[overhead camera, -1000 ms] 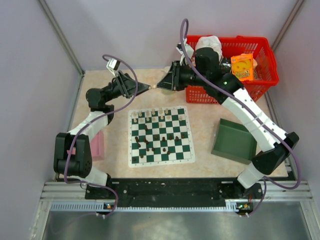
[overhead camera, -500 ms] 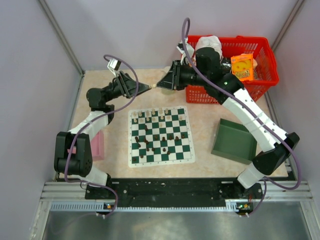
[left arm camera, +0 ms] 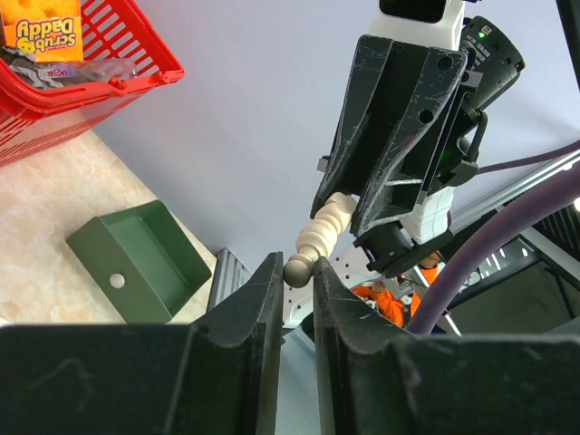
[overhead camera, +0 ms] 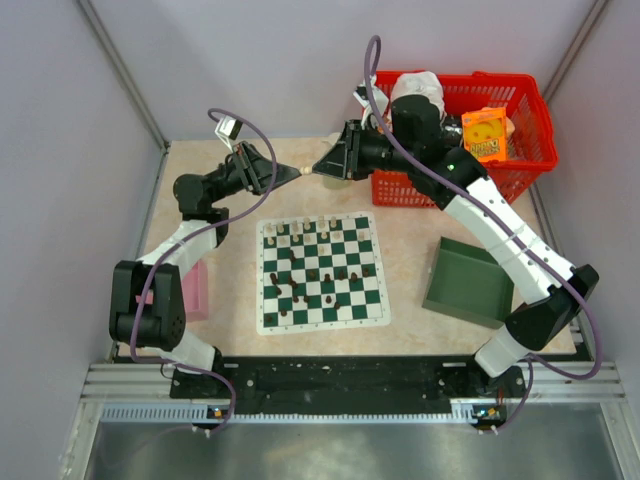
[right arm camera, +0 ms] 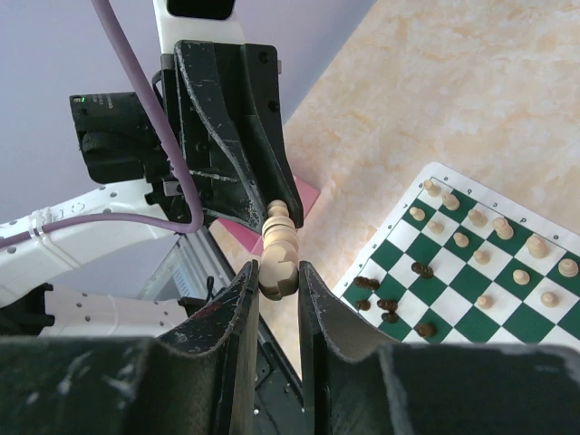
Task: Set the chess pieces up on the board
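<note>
Left arm: it runs from its base at the near left corner up the left side of the bench (overhead camera: 410, 210), folds at the elbow, and its forearm reaches toward the centre at the far side. The left tool (overhead camera: 298, 172) is level and points right.

Right arm: it climbs from the near right corner along the right side, passes in front of the red basket (overhead camera: 520, 160), and turns left. The right tool (overhead camera: 316, 171) is level and points left, so the two tools meet tip to tip.

Task item: one cream chess piece (overhead camera: 307, 171) is held in the air between the two tools, over bare bench beyond the far edge of the board (overhead camera: 325, 325). Its long axis lies horizontal, running left to right. The wide base faces the right arm and the round head faces the left arm. I cannot tell which kind of piece it is.

Tool state: the right tool's fingers are drawn in to a narrow gap and pinch the base. The left tool's fingers are nearly together, with the head caught between their tips.

Remaining items: cream chess pieces (overhead camera: 310, 228) stand along the board's far rows and dark chess pieces (overhead camera: 300, 290) are scattered over the middle and near squares. A dark green tray (overhead camera: 468, 285) lies to the right of the board. A pink object (overhead camera: 195, 290) lies to its left.
</note>
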Robot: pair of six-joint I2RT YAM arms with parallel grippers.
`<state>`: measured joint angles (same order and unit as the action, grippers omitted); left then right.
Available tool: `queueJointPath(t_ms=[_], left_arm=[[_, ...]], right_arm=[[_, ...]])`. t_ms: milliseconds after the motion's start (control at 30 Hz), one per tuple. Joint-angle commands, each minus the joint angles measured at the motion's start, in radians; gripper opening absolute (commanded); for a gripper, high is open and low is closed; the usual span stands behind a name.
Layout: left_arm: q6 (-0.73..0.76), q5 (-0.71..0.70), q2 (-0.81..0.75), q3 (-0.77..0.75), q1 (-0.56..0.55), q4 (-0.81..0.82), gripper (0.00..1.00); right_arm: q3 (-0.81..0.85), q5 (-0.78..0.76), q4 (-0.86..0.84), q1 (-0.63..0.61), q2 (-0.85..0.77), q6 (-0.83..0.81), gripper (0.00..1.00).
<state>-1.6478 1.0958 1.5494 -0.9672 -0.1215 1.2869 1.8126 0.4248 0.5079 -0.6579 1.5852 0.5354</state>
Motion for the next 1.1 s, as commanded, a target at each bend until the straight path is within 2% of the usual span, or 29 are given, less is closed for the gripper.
queueJointPath(t_ms=[0, 167, 367, 467, 533, 567, 600, 700, 733, 767, 967, 1067], left_arm=[[-0.001, -0.005, -0.006, -0.044, -0.004, 0.333, 0.17], [-0.006, 0.003, 0.003, -0.044, -0.003, 0.333, 0.00], [-0.023, 0.024, 0.034, -0.028, -0.001, 0.313, 0.00], [0.049, 0.039, 0.023, -0.021, -0.001, 0.191, 0.00], [0.207, 0.055, -0.020, -0.013, -0.001, 0.006, 0.00], [0.321, 0.058, -0.047, -0.011, -0.001, -0.147, 0.00], [0.471, 0.052, -0.079, -0.016, -0.001, -0.320, 0.00], [0.970, -0.072, -0.175, -0.098, -0.012, -1.024, 0.00], [1.105, -0.135, -0.190, -0.132, -0.021, -1.207, 0.00], [1.173, -0.181, -0.198, -0.163, -0.024, -1.316, 0.00], [1.328, -0.330, -0.206, -0.188, -0.030, -1.613, 0.00], [1.381, -0.411, -0.213, -0.199, -0.035, -1.687, 0.00]], right_arm=[[-0.002, -0.004, -0.031, 0.009, -0.034, -0.002, 0.16], [-0.007, -0.047, -0.022, 0.007, -0.040, -0.014, 0.16], [0.002, -0.210, 0.047, 0.010, -0.050, -0.072, 0.16], [0.002, -0.256, 0.067, 0.009, -0.053, -0.087, 0.16], [0.001, -0.312, 0.086, 0.009, -0.053, -0.113, 0.16], [-0.001, -0.343, 0.098, 0.010, -0.051, -0.121, 0.16], [-0.004, -0.366, 0.107, 0.011, -0.045, -0.130, 0.16], [-0.015, -0.420, 0.136, 0.012, -0.022, -0.149, 0.16], [-0.019, -0.446, 0.142, 0.011, -0.011, -0.150, 0.16], [-0.025, -0.455, 0.147, 0.011, 0.002, -0.150, 0.16], [-0.036, -0.429, 0.188, 0.010, 0.123, -0.173, 0.15], [-0.044, -0.451, 0.207, 0.006, 0.192, -0.195, 0.15]])
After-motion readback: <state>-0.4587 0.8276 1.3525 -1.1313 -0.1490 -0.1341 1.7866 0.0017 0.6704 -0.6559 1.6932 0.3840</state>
